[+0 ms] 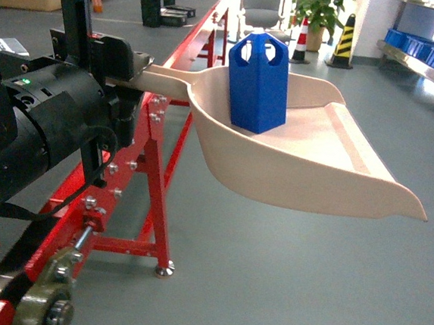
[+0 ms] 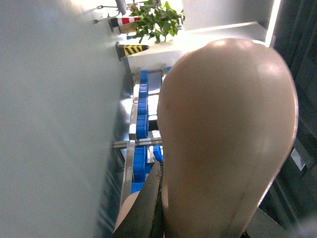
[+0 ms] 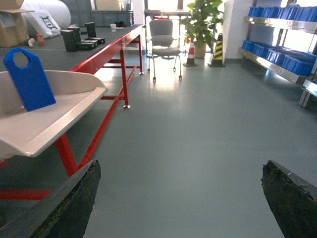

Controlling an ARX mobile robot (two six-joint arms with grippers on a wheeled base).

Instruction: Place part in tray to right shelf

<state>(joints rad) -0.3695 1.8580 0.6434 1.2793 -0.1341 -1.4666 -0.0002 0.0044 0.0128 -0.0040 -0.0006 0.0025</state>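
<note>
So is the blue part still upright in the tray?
Upright. The part stands on its base inside the tray, peaked top up, near the raised back.

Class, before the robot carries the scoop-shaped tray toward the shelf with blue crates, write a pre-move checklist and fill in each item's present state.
1. Part upright inside tray: ok.
2. Left gripper shut on tray handle: ok.
3. Tray level: cannot tell; the open front looks slightly low.
4. Right gripper open, empty: ok.
5. Floor toward right shelf free of obstacles: ok.
6. Free slot on shelf: cannot tell.

Bulky black arm [image 1: 46,117], green indicator light
</note>
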